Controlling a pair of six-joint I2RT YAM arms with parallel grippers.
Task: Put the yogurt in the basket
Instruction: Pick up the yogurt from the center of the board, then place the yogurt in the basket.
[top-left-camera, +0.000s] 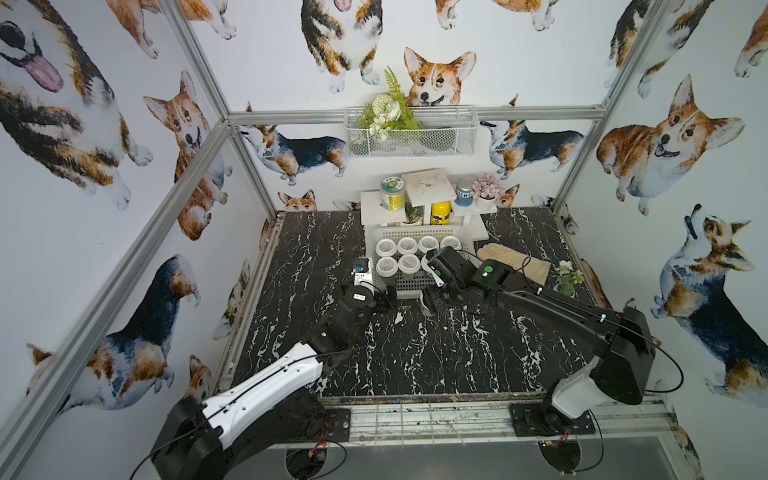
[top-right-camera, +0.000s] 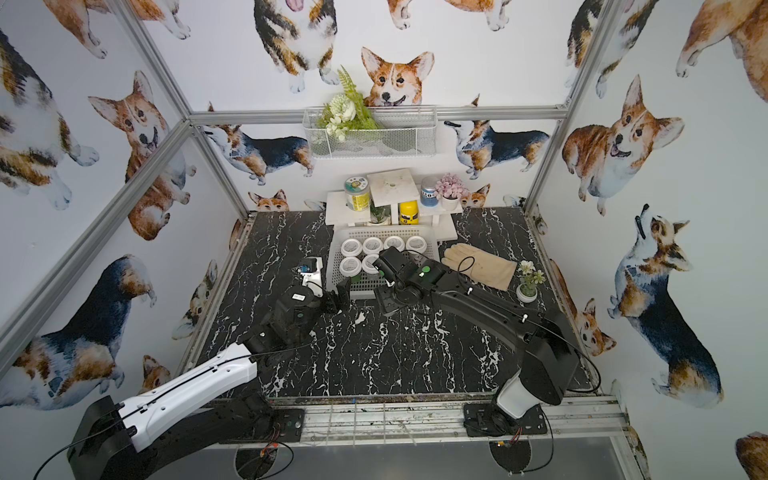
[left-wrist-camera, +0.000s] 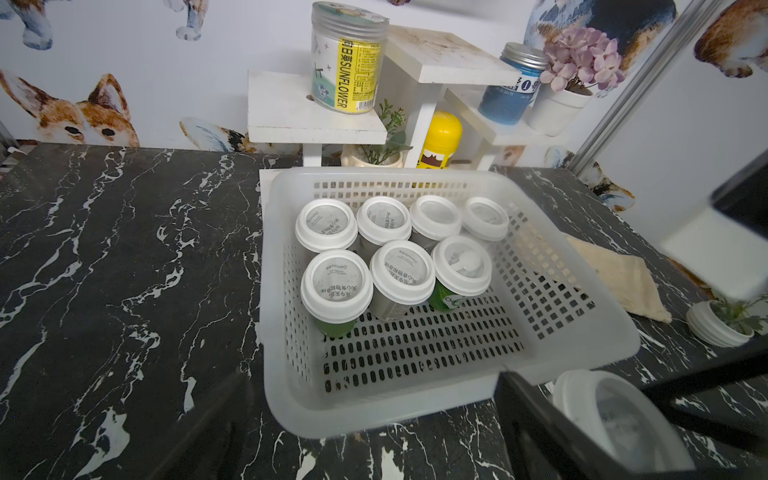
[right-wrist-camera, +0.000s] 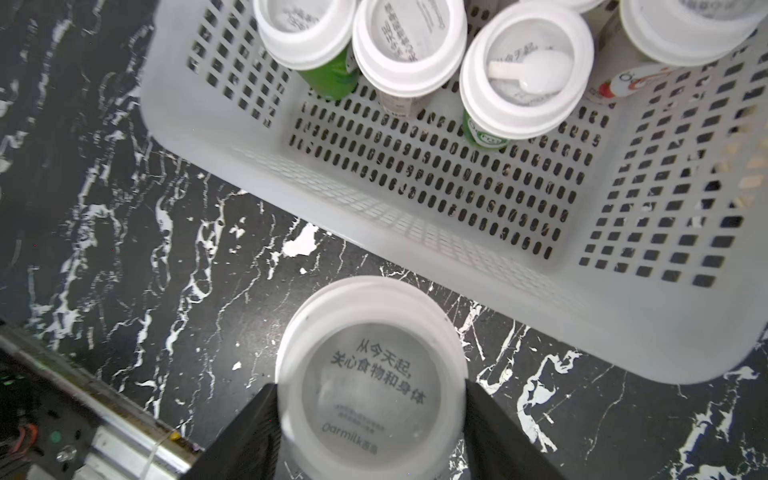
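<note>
Basket (left-wrist-camera: 374, 415) at middle of tabletop (left-wrist-camera: 124, 291) far edge. Seven yogurt cups (left-wrist-camera: 401, 270) upright inside, in two rows toward basket's far wall. Eighth cup (right-wrist-camera: 370, 332) outside, just beside basket's near wall; lifted off tabletop. Right tool (right-wrist-camera: 370, 415) clamped on it, one finger each side of lid. Left tool (top-right-camera: 337, 295) jaws wide apart, beside basket's near corner toward tabletop's left edge.

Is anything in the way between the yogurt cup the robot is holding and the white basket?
The small round white-lidded yogurt cup in the right gripper is just outside the low white slotted plastic basket. Only that basket's near wall stands between; bare basket floor lies right behind it.
</note>
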